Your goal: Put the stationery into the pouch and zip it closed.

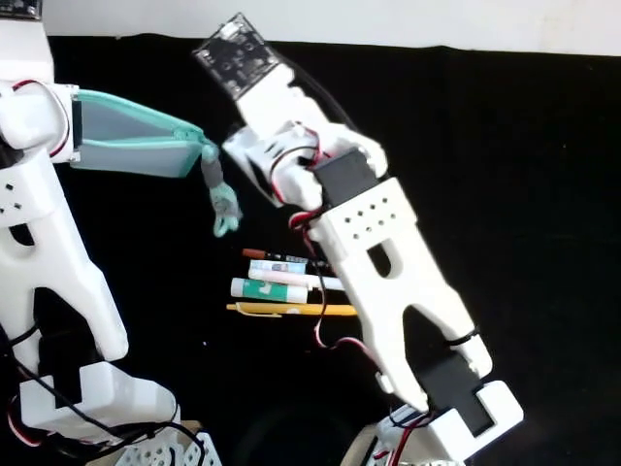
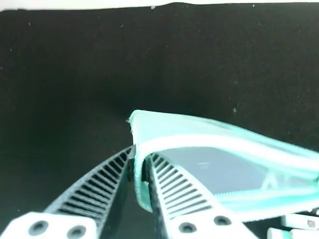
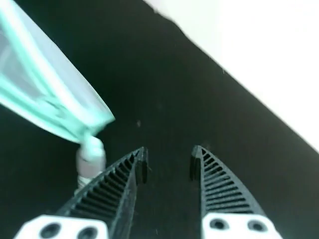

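My left gripper (image 2: 137, 167) is shut on one end of the mint-green pouch (image 2: 224, 167) and holds it up above the black table. In the high view the pouch (image 1: 131, 136) stretches from the left gripper (image 1: 76, 131) toward the middle, and its zipper pull with a small charm (image 1: 223, 204) dangles from the far end. My right gripper (image 3: 168, 164) is open with nothing between its fingers. The zipper pull (image 3: 89, 159) hangs just beside one finger (image 3: 130, 174). Several pens and a green-labelled stick (image 1: 272, 288) lie on the table under the right arm.
The right arm (image 1: 378, 252) leans over the stationery and hides part of it. A yellow pencil (image 1: 291, 310) lies nearest the arm bases. The black cloth (image 1: 524, 194) spreads out to the right, with a white wall (image 1: 388, 19) behind it.
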{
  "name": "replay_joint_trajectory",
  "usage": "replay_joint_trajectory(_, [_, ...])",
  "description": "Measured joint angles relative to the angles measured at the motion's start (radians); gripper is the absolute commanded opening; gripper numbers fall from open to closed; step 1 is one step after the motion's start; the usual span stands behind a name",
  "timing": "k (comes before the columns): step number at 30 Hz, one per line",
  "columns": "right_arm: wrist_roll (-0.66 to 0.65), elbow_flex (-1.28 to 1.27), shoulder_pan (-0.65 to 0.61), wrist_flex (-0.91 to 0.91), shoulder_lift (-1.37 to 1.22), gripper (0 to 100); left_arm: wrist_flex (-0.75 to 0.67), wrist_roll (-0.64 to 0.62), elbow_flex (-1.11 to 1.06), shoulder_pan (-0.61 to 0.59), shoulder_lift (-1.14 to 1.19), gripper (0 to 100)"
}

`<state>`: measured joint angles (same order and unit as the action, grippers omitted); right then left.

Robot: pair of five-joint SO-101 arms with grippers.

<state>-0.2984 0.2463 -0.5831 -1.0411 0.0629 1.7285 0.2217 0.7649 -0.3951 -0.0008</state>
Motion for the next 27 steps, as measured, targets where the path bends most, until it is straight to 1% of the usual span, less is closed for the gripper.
replay_joint_trajectory(3, [0.000, 0.000, 0.026, -0.064, 0.000, 15.0, 0.003, -0.051, 0.000, 0.025, 0.000, 1])
replay_joint_trajectory(12, [0.000, 0.000, 0.106, -0.213, 0.000, 15.0, 0.005, -0.247, 0.000, 0.167, 0.000, 1])
replay_joint_trajectory(18, [0.000, 0.000, 0.126, -0.272, 0.000, 15.0, 0.026, -0.423, 0.000, 0.175, 0.000, 1])
replay_joint_trajectory(23, [0.000, 0.000, 0.126, -0.273, 0.000, 15.0, 0.035, -0.560, 0.000, 0.175, 0.000, 1])
replay_joint_trajectory(27, [0.000, 0.000, 0.126, -0.273, 0.000, 15.0, 0.035, -0.612, -0.023, 0.175, 0.000, 1])
